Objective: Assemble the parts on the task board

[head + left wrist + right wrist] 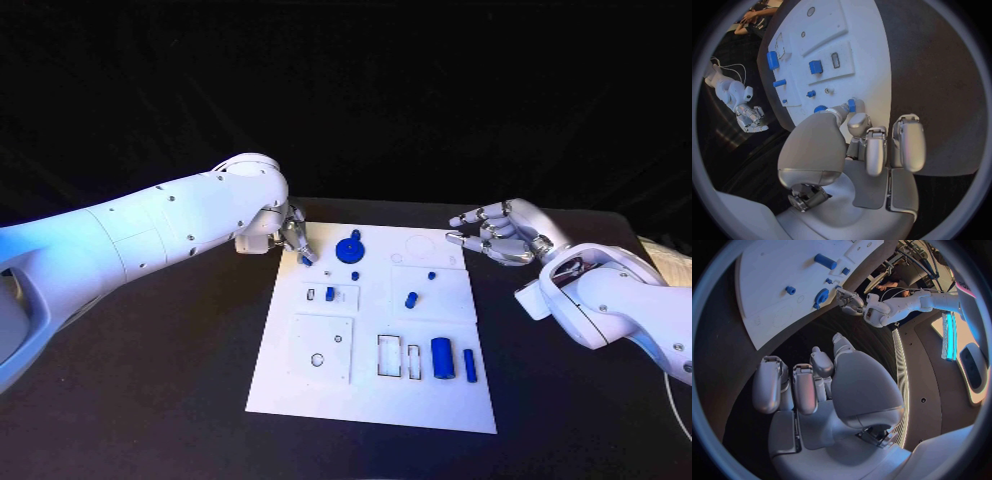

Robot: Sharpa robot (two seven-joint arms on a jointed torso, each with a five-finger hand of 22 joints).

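Head view: left hand (289,232) pinched a small blue peg (306,258) at the white board (372,400) (far-left corner); right hand (498,232) hovered beside it, fingers curled, holding nothing.

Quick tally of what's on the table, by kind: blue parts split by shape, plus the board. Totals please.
Blue disc: 1
Blue cylinders: 2
Small blue pieces: 5, one of them at the fingertips of the left hand
White task board: 1
Total: 9 things, 8 of them blue parts
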